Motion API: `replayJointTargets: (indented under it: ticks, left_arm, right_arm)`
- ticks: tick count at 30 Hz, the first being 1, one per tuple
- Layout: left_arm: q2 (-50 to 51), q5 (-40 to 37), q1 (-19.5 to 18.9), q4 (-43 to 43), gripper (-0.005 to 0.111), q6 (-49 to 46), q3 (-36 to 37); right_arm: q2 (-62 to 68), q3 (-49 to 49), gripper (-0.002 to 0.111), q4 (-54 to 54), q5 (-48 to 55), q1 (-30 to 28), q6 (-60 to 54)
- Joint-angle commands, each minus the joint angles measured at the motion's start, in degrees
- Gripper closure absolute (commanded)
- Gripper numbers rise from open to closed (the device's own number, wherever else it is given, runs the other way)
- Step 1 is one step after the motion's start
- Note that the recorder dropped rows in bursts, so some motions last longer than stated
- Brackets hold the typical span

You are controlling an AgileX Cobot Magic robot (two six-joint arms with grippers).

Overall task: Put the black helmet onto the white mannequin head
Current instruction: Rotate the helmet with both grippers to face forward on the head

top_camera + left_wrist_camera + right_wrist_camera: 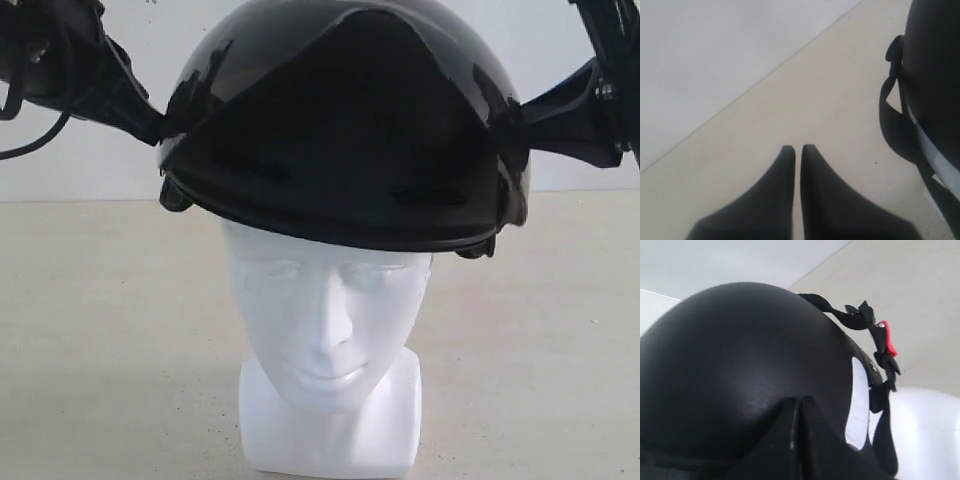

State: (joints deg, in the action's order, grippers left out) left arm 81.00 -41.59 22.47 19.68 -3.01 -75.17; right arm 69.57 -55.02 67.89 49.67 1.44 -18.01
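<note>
The black helmet [340,120] rests low over the crown of the white mannequin head [330,340], with its tinted visor down to the brow. My left gripper [150,122] is at the helmet's left side. In the left wrist view that gripper [798,148] is shut with nothing between its fingers, and the helmet [935,75] with its strap [891,107] lies off to one side. My right gripper [527,112] is at the helmet's right side. In its own view the right gripper [800,399] is shut, tips against the helmet shell [740,350]. The white head [927,430] shows beyond.
A beige tabletop [110,330] surrounds the head, with a white wall [90,150] behind. The helmet's chin strap with a red buckle [888,342] hangs loose over the rim, next to a white inner label [858,405].
</note>
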Motion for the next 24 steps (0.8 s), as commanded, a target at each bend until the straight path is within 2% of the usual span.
replayJointTargets:
  ticks: [1,6,14,24]
  left_arm:
    - [0.0,3.4,0.5,-2.9,0.102,0.5,3.8]
    - [-2.3,4.7,0.5,-2.4,0.102,0.5,4.6]
    - [-4.1,3.6,0.5,-1.7,0.102,1.5,4.6]
    - [-7.6,2.5,-3.0,-0.3,0.102,4.2,4.6]
  right_arm:
    - [-0.4,-0.9,0.108,3.9,5.8,1.3,-0.4]
    - [-0.4,-0.9,0.108,3.3,3.7,4.3,-0.4]
    - [-0.4,-0.9,0.108,-0.5,2.3,4.4,1.0]
    - [-3.3,-1.3,0.108,-5.9,-2.0,4.3,3.3]
